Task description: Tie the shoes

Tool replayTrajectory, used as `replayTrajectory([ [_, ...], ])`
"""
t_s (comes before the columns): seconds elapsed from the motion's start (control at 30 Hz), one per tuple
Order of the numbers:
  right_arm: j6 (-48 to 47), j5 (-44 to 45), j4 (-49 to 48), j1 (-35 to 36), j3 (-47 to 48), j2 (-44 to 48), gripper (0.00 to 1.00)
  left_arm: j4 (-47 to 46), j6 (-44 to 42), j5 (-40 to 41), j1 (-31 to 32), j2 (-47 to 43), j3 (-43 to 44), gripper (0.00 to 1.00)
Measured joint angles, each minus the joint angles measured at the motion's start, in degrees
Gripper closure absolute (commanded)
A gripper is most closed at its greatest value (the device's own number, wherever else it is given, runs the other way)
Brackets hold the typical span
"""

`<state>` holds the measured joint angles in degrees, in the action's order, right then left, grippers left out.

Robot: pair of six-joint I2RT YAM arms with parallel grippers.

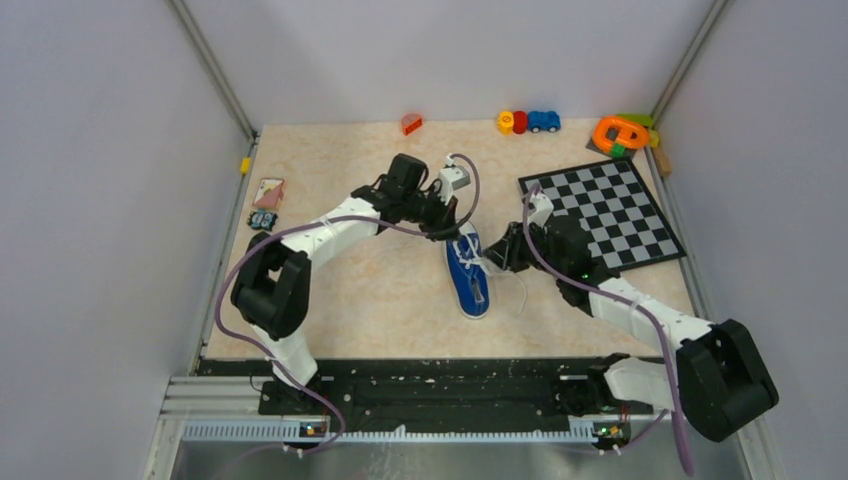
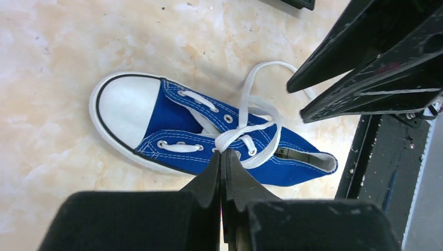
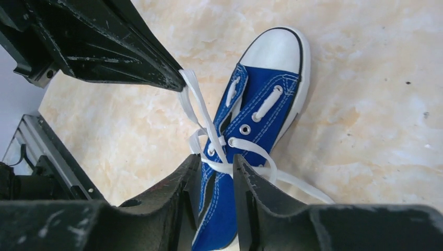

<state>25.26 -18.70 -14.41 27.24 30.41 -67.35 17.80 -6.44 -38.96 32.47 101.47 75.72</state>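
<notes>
Your left gripper (image 2: pixel 221 154) is pinched together on a white lace (image 2: pixel 232 137) of the blue sneaker (image 1: pixel 470 285), which lies in the middle of the table (image 1: pixel 350 300), toe toward 12 o'clock. Your right gripper (image 3: pixel 217 159), at the sneaker's 2 o'clock, has its fingers apart.

Beige marbled table (image 1: pixel 380 300). Back edge: 1 orange wedge (image 1: pixel 411 124) and 1 row of 3 toy vehicles (image 1: pixel 528 122), yellow, red, blue. Right side: checkerboard (image 1: pixel 603 213), with an orange-and-green ring toy (image 1: pixel 620 132) near its far corner. Left edge: yellow block (image 1: pixel 245 165), pink card (image 1: pixel 268 192), small blue-black item (image 1: pixel 263 220).
</notes>
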Motion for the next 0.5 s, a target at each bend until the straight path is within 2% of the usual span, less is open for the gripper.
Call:
replayTrajectory([
  [0.13,-1.09,2.99,3.17,-0.20,-0.85,3.45,0.61,-0.55,1.31,3.80,0.00,-1.68,-1.22,1.00],
  [0.17,-1.27,3.69,3.80,-0.24,-1.27,4.11,0.55,-0.74,1.90,4.83,0.00,-2.36,-1.73,1.00],
  [0.2,-1.57,4.61,4.72,-0.33,-1.90,4.98,0.37,-1.05,2.34,5.92,0.00,-3.13,-2.29,1.00],
  [0.23,-1.68,5.22,5.25,-0.39,-2.25,5.46,0.26,-1.25,2.75,6.73,0.00,-3.76,-2.69,1.00],
  [0.27,-1.84,5.88,5.95,-0.44,-2.58,5.81,0.23,-1.49,3.37,7.87,0.00,-4.57,-3.23,1.00],
  [0.3,-2.40,6.62,6.80,-0.44,-2.75,5.90,0.23,-1.51,3.85,9.38,-0.07,-5.46,-3.74,1.00],
  [0.5,-5.29,8.55,9.22,-0.44,-3.76,5.68,0.43,-2.62,9.64,18.69,-1.84,-11.32,-8.09,1.00],
])
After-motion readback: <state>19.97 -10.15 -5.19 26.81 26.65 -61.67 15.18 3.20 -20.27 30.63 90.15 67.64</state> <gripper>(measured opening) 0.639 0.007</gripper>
